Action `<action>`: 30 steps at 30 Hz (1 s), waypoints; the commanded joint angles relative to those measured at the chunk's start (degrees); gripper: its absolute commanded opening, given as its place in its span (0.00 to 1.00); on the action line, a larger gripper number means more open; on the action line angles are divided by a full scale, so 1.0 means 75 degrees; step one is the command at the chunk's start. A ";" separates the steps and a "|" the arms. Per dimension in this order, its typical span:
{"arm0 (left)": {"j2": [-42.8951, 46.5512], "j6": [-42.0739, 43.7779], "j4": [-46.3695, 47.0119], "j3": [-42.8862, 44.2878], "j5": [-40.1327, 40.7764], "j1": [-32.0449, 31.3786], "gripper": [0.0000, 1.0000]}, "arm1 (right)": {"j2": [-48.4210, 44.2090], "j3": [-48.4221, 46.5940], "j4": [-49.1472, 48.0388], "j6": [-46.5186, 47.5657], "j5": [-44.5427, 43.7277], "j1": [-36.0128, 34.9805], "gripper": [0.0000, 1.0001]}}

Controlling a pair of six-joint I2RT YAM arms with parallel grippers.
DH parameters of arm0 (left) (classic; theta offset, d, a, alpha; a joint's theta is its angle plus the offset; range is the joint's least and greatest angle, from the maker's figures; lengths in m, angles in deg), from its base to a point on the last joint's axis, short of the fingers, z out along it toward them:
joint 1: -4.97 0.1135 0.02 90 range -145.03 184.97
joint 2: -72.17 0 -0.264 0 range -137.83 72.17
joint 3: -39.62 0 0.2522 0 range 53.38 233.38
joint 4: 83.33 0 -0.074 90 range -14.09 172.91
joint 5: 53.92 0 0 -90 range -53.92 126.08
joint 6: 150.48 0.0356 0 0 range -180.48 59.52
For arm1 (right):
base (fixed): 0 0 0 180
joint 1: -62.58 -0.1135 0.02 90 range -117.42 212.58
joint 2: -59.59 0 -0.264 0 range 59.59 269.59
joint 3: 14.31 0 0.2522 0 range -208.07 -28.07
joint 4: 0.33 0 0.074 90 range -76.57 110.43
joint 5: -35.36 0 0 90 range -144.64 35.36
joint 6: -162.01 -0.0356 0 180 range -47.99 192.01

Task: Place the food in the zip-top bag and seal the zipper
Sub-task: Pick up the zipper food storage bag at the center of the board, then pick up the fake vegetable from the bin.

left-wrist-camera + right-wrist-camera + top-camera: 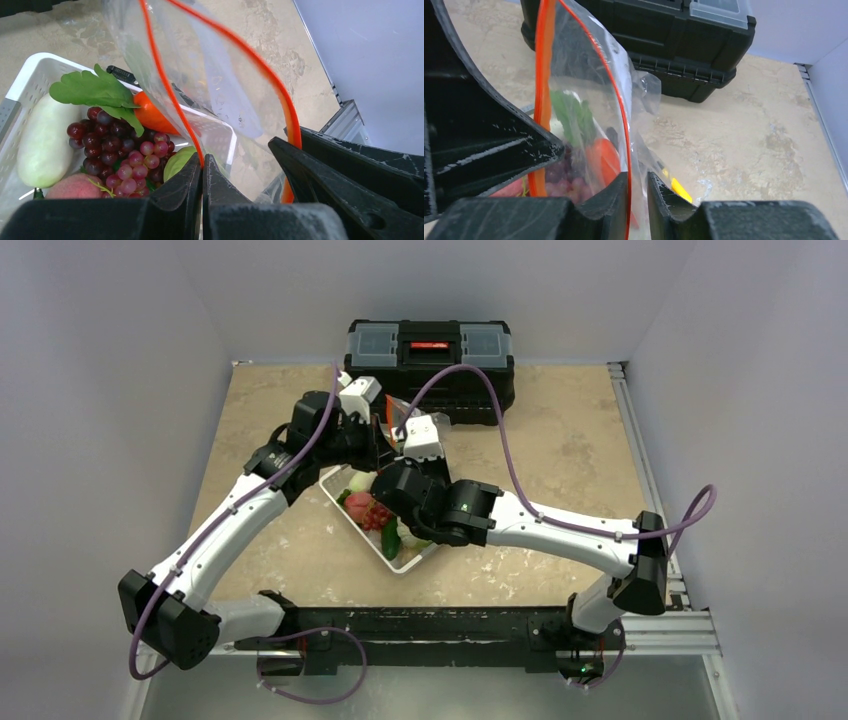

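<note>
Top view: both arms meet above white slotted plastic basket [405, 562], near black toolbox [430, 350].
Left wrist: left gripper [202, 167] jaws clamped on orange-red zipper strip [160, 75] of clear crinkly bag [220, 85], bag hanging over dark red grapes [120, 150] and orange carrot [150, 115] in basket.
Right wrist: right gripper [638, 182] jaws closing on bag mouth edge.

no legible text, brand, number or sign was found in any of the three views. a small red plate [430, 344] is seen at the middle of the lid of the black toolbox [431, 368] in the top view; whether it carries any marking cannot be told, as it is too small to be read.
</note>
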 commanded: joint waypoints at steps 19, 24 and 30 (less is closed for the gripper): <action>0.0027 0.0036 0.0856 0.0083 -0.1538 -0.0019 0.70 | -0.2922 0.2071 0.0541 0.0183 -0.0472 0.1384 0.00; 0.0207 0.0293 0.0736 0.0076 -0.1208 -0.0014 0.76 | -0.3302 0.1919 0.2808 -0.0898 -0.0971 0.1828 0.00; -0.0163 0.0348 0.0480 0.0211 -0.1087 -0.0059 0.92 | -0.2925 0.1897 0.3928 -0.1750 -0.0963 0.1966 0.00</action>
